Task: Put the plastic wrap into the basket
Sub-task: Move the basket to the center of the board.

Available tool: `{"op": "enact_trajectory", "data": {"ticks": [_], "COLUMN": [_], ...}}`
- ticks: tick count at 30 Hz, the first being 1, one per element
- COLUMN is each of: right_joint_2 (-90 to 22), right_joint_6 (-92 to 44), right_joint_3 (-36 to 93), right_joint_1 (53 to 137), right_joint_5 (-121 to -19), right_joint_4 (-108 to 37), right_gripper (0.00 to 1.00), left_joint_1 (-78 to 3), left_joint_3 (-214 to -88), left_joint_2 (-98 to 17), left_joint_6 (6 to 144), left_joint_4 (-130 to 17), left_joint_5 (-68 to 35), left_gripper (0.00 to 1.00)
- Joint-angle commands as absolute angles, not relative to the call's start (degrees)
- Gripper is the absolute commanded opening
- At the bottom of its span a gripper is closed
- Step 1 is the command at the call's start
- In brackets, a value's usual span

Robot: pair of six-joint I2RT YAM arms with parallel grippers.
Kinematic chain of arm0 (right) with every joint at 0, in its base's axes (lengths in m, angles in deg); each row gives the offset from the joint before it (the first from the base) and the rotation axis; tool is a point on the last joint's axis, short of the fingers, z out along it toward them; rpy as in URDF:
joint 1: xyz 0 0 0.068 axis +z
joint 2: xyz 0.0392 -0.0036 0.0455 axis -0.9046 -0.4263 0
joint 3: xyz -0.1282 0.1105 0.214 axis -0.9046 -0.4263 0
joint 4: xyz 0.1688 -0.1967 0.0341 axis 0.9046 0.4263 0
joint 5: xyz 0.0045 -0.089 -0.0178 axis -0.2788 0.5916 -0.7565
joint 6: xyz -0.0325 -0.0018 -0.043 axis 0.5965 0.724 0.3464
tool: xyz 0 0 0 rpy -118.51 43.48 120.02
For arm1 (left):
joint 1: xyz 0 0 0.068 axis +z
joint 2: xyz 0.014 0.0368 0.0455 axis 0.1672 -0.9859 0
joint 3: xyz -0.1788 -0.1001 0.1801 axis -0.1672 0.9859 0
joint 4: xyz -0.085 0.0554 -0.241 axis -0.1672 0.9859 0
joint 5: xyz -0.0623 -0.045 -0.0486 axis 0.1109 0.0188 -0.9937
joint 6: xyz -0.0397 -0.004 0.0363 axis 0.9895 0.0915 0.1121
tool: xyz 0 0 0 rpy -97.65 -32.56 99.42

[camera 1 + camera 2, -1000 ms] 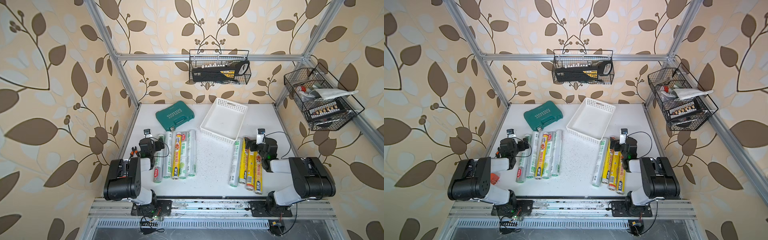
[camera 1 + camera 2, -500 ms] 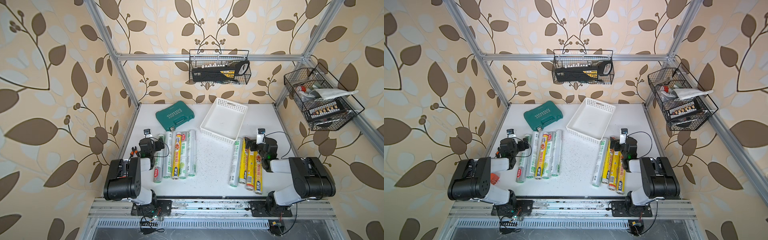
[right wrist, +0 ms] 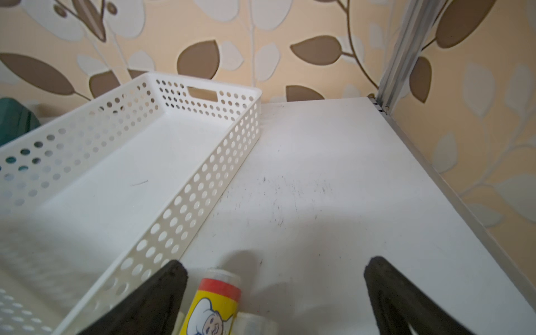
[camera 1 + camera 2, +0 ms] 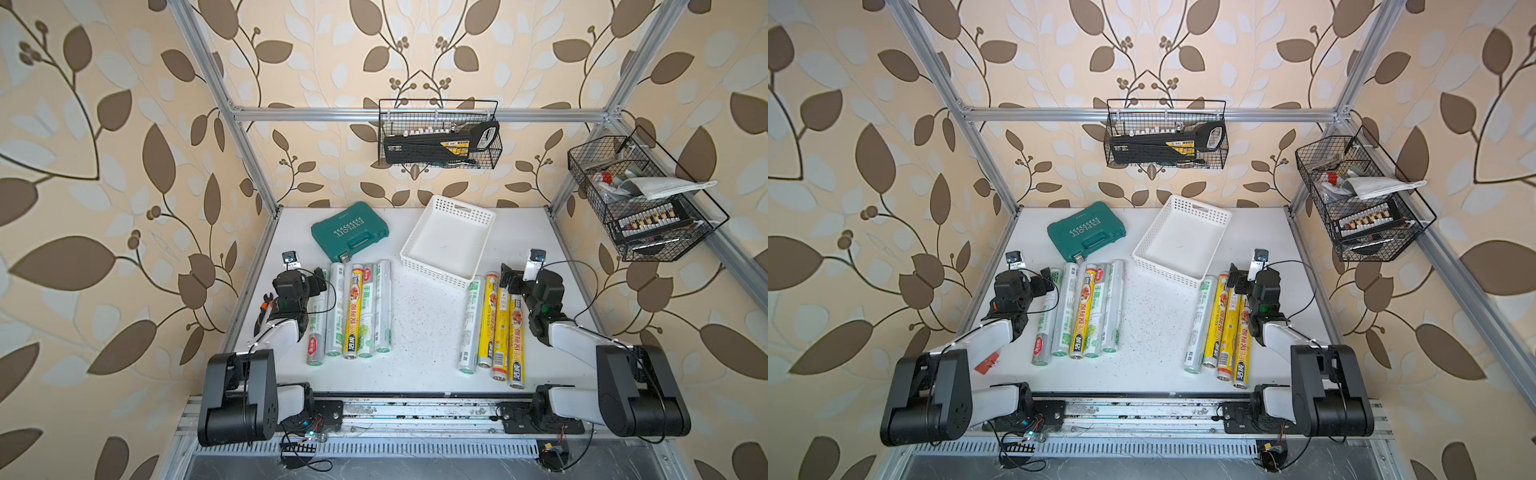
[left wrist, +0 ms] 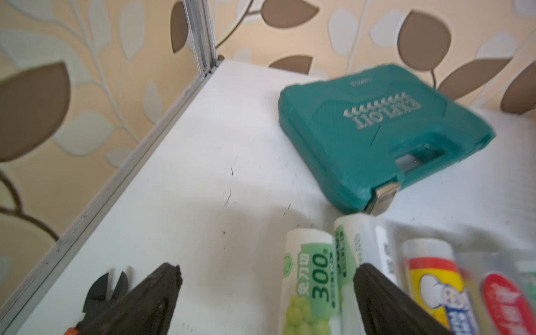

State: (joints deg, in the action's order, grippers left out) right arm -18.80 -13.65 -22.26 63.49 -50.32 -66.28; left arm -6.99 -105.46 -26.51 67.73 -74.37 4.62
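At the left, the left claw [image 4: 318, 280] is hovering low with its jaws spread wide, holding nothing. In the left wrist view the far end of the outermost silvery roll [image 5: 310, 261] is showing between the fingers [image 5: 156, 287], closer to one of them. That roll is lying in the left row [image 4: 353, 311] of plastic wrap, five rolls side by side on the table [image 4: 419, 328]. Their long axes are running from the near edge toward the back wall, along the arm's reach. A green tool case [image 4: 350, 230] is sitting just beyond this row.

Moving right, the basket [image 4: 436, 272] is standing empty toward the back, between the two rows, its long axis running nearly the same way as the rolls, only slightly slanted. Its near wall is lying just beside the far ends of the right row [image 4: 488, 324], four rolls.

The right claw [image 4: 509, 280] is likewise gaping and empty over the far end of a yellow roll [image 3: 216, 304], with the basket wall just beside it. By my judgement the right arm is sitting nearer the basket, so a roll from its row is needing only a short carry forward and inward, with little turning.
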Motion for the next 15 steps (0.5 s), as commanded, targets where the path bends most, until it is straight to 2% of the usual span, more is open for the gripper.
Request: {"op": "enact_trajectory", "data": {"ticks": [1, 5, 9, 11, 15], "right_joint_2": [-14.71, -16.54, -20.75, -24.09, -29.40], "right_joint_6": [-27.34, -31.72, -33.43, -34.01, -34.58], "right_joint_3": [-12.08, 2.25, 8.70, 13.16, 18.62], "right_joint_1": [63.14, 63.09, 63.30, 64.17, 66.19], "right_joint_5": [-42.13, -51.50, -66.08, -68.04, -68.37], "right_joint_4": [-42.82, -20.77, -14.33, -9.01, -4.70], "right_gripper": [0.99, 0.99, 0.99, 0.99, 0.99], "left_joint_1": [-7.52, -7.44, -7.52, -7.94, -10.99], "left_joint_3": [-113.94, -121.39, -126.20, -125.86, -128.46], "left_joint_2": [-21.82, -21.56, -23.92, -23.58, -23.18], "left_joint_6": [78.67, 90.62, 91.50, 91.98, 90.47], "left_joint_4": [-57.63, -45.58, -42.21, -43.20, -37.38], "left_joint_5": [8.20, 1.70, -17.05, -22.59, -23.85], "left_gripper": [0.99, 0.99, 0.99, 0.99, 0.99]}}
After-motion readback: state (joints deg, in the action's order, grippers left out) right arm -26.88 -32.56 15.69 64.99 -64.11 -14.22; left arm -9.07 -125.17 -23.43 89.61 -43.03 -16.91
